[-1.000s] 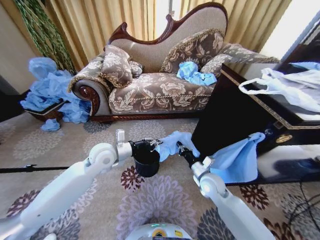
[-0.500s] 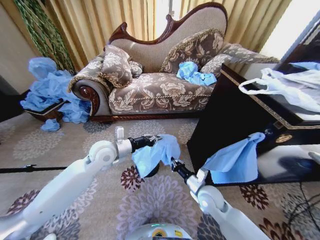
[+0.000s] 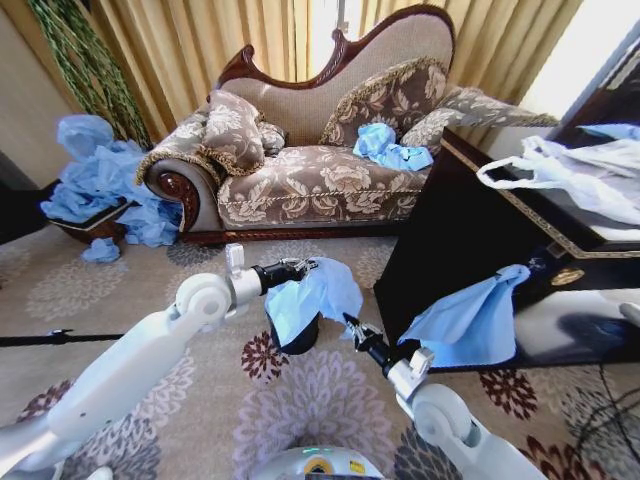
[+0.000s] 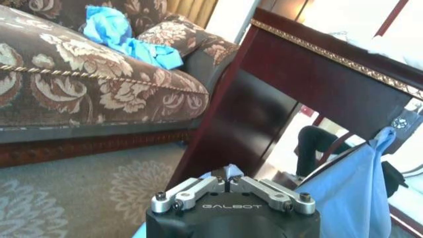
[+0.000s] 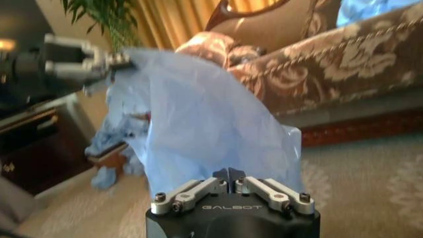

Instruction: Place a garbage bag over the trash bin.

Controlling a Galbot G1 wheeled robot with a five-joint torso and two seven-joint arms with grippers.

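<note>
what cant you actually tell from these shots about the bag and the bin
- Head view: the garbage bag hides most of the trash bin, so its rim and any overlap are unclear.
- Right wrist view: the bag blocks the bin; only the left gripper pinches its film.

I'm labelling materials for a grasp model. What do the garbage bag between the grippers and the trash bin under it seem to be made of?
The garbage bag looks like thin, soft plastic film, light blue and semi-translucent: it drapes and creases, and light shows through it in the right wrist view. The trash bin looks like rigid black plastic, though painted metal is possible; the bag covers most of it.
</note>
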